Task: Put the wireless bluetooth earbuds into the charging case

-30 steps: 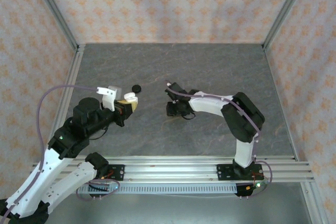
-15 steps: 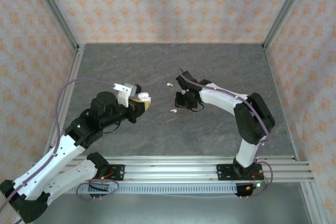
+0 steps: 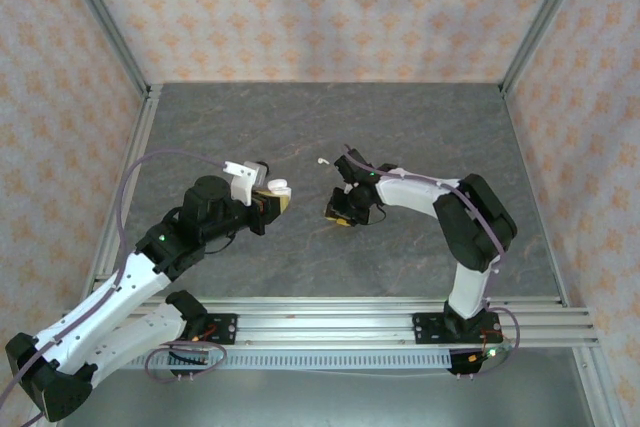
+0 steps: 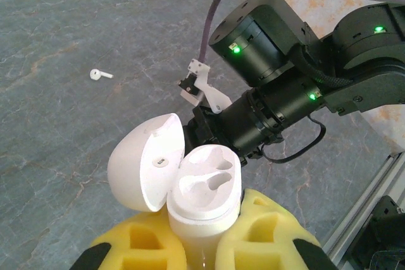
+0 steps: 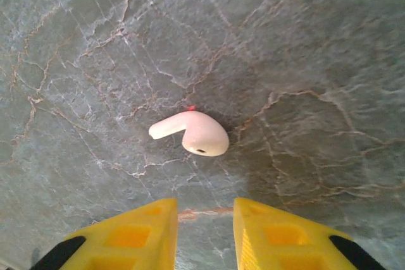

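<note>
Nearest, the right fingers (image 5: 149, 229) stand narrowly apart with nothing between them, poised above the bench (image 3: 420, 127). A white earbud (image 5: 193, 134) lies just beyond their tips. Its stem points left, across the gap, so I would widen the fingers a little and come straight down on the rounded head, or turn the wrist so the pads close across the stem. A narrow descent risks flicking it away.

To the left, the left fingers (image 4: 145, 245) are clamped on the open charging case (image 4: 204, 197), lid (image 4: 142, 162) swung aside, both sockets empty.

Farther off, a second earbud (image 4: 100, 74) lies loose on the bench.

The right wrist view shows how the earbud lies, the left wrist view shows the sockets, and the top view shows the case and right fingers near each other but apart.
</note>
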Available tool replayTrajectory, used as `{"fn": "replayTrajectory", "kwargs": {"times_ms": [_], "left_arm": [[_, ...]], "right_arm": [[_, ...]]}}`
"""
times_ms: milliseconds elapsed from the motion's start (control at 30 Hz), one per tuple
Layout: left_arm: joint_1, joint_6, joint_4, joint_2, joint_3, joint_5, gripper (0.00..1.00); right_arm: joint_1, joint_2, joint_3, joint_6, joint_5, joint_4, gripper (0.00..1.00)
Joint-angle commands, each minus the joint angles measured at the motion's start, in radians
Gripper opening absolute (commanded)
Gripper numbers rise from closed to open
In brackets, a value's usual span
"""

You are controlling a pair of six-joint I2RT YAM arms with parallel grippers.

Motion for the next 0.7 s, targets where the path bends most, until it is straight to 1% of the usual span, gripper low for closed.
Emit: {"fn": "replayTrajectory", "kwargs": {"times_ms": [0, 67, 167, 267, 533, 667], "left_arm": [[-0.012, 0.007, 0.063, -0.014, -0.017, 0.01, 0.0], [-0.012, 0.019, 0.098, -0.025, -0.035, 0.03, 0.0], [-0.012, 0.025, 0.172, -0.05, -0.076, 0.053, 0.0], [-0.012, 0.03, 0.184, -0.064, -0.09, 0.05, 0.0], [-0.012, 0.03, 0.185, -0.062, -0.098, 0.047, 0.0], [-0.012, 0.03, 0.218, -0.067, -0.109, 0.038, 0.0]], "right_arm": [[0.003, 0.03, 0.018, 0.025, -0.019, 0.027, 0.31], [0.002, 0.048, 0.03, 0.016, -0.011, 0.01, 0.31], [-0.006, 0.062, 0.051, -0.023, 0.023, -0.042, 0.24], [-0.023, 0.066, 0.075, -0.077, 0.066, -0.103, 0.19], [-0.078, 0.1, 0.173, -0.187, 0.152, -0.197, 0.17], [-0.099, 0.118, 0.217, -0.205, 0.154, -0.206, 0.16]]}}
